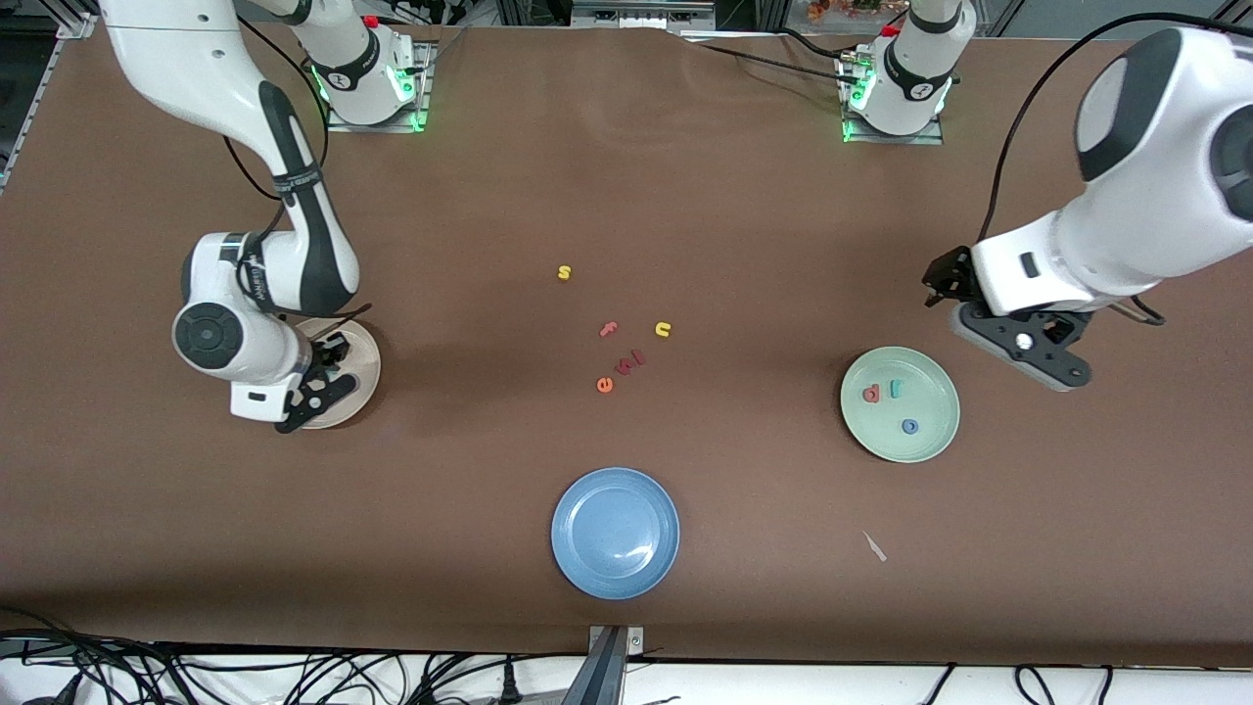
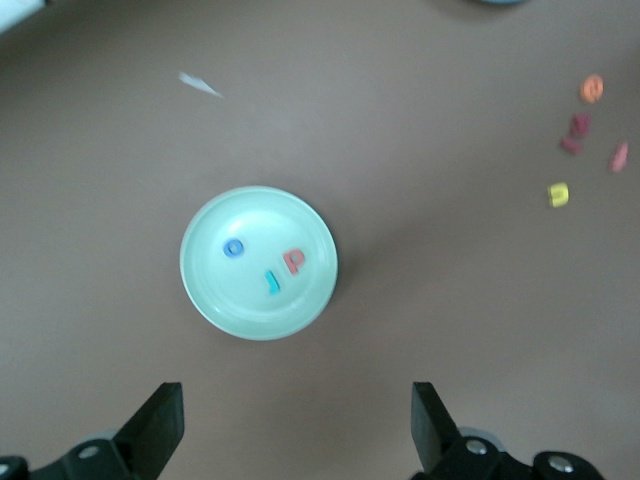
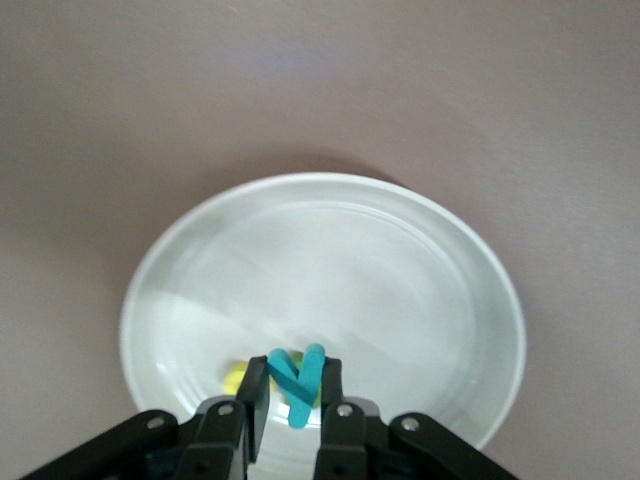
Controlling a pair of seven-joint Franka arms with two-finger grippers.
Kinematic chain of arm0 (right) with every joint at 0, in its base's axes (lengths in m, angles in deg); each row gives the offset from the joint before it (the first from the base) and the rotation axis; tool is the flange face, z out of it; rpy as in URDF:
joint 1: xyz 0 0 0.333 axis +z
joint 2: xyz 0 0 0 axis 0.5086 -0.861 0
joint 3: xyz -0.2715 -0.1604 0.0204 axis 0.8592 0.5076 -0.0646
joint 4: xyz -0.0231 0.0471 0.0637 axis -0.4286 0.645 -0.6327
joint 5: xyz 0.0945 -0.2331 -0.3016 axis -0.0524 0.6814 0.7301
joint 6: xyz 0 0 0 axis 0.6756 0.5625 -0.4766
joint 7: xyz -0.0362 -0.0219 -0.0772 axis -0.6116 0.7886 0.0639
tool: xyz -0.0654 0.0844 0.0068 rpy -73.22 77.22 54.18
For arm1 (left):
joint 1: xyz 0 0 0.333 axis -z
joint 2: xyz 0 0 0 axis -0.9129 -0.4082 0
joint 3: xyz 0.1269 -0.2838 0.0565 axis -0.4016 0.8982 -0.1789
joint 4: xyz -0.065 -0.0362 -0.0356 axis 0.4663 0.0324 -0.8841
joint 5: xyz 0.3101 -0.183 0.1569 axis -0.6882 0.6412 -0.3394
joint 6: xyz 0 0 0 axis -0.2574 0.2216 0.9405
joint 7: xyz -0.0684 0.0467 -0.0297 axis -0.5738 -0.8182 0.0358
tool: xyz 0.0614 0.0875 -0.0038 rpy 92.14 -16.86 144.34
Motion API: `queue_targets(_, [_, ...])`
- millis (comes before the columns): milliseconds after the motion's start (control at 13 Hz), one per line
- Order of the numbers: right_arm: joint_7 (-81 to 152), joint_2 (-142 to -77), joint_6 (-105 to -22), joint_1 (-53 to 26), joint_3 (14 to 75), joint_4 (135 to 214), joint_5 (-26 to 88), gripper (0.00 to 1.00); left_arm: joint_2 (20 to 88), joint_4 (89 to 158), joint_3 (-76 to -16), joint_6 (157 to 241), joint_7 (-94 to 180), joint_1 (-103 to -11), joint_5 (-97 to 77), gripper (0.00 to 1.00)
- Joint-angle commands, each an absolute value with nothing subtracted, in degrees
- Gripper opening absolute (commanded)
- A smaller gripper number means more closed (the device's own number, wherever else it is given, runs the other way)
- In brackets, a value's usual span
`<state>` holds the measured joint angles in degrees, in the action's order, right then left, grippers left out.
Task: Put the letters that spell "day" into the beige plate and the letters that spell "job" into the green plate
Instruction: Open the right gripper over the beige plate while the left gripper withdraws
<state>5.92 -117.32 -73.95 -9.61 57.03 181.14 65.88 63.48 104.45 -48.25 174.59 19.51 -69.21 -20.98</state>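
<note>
The beige plate [image 1: 364, 364] lies toward the right arm's end of the table, partly hidden by that arm. My right gripper [image 1: 318, 387] hangs low over it, shut on the teal y [image 3: 298, 385], which stands upright between the fingers just above the beige plate [image 3: 330, 260]. A yellow letter [image 3: 234, 378] lies in the plate, half hidden by a finger. The green plate [image 1: 932, 392] holds the pinkish-red b [image 1: 871, 394], the teal j [image 1: 895, 389] and the blue o [image 1: 909, 426]. My left gripper [image 1: 1023, 345] waits open over bare table beside the green plate [image 2: 250, 215].
A blue plate [image 1: 615, 532] lies near the front edge. Loose letters lie mid-table: yellow s [image 1: 564, 273], pink f [image 1: 608, 330], yellow u [image 1: 663, 330], dark red pieces [image 1: 631, 362] and orange e [image 1: 604, 385]. A white scrap [image 1: 874, 546] lies nearer the camera than the green plate.
</note>
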Motion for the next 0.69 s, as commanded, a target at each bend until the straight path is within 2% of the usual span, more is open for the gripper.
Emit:
queue_targets(0, [1.50,-118.46,-76.42,-11.85,56.40,180.86,65.35,0.19,68.69,111.41,-50.96,178.77,21.23,-69.07,-18.85,1.00])
queue_targets(77, [1.14,-118.81,-76.43,-12.11,56.40,180.42,65.35,0.35,69.93,113.00,-53.05,179.22,24.29,-68.55,-18.42,1.00])
queue_targets(154, [1.66,-118.82,-76.08,-11.94,56.23,180.07,64.65,0.70,71.77,114.93,-54.72,179.13,25.72,-67.59,-18.24,1.00])
queue_targets(232, [1.67,-118.73,-75.82,-11.77,56.22,179.98,62.99,1.00,73.52,116.34,-55.70,179.22,26.95,-65.58,-18.59,1.00])
queue_targets(463, [1.84,-118.20,-74.50,-10.89,56.14,179.63,60.34,1.00,74.95,116.88,-62.19,179.22,38.28,-59.85,-18.77,1.00])
queue_targets(618, [2.63,-118.12,-74.06,-10.80,55.35,178.84,60.25,1.00,75.38,117.76,-63.44,179.40,37.77,-60.10,-18.51,1.00])
